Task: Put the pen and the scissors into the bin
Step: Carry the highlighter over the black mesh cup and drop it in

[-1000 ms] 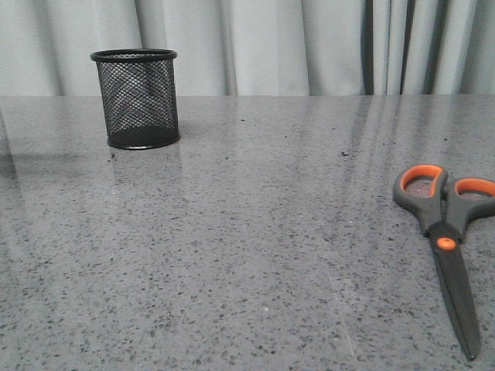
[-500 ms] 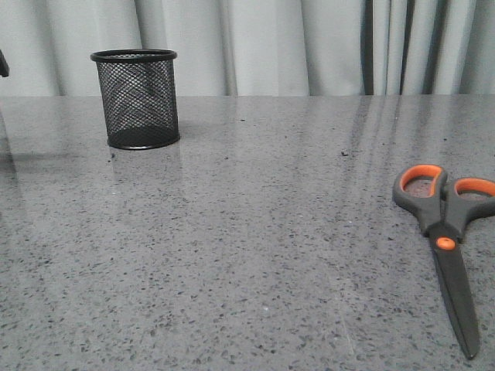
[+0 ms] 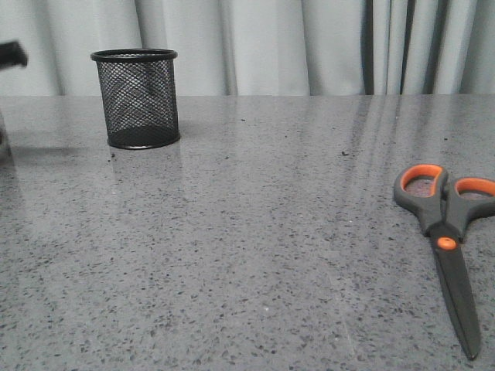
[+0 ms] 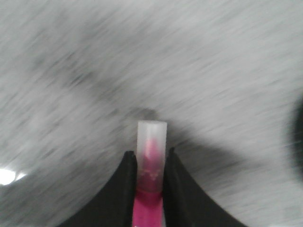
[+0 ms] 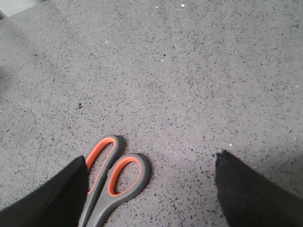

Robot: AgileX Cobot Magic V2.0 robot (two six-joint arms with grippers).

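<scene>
The bin (image 3: 136, 97) stands upright at the far left of the grey table and looks empty. The scissors (image 3: 446, 224) lie flat at the right, handles away from me; their handles also show in the right wrist view (image 5: 113, 176). My left gripper (image 4: 151, 158) is shut on the pen (image 4: 151, 142), whose whitish end sticks out past the fingertips; that view is blurred by motion. A dark part of my left arm (image 3: 11, 52) shows at the left edge, left of the bin. My right gripper (image 5: 149, 165) is open above the scissors' handles, not touching them.
The speckled grey table (image 3: 255, 232) runs back to pale curtains (image 3: 271, 42). A dark shape (image 4: 298, 137) at the edge of the left wrist view cannot be identified.
A dark part of my left arm has come into the front view at the left edge and moved toward the bin. The scissors and bin have not moved.
</scene>
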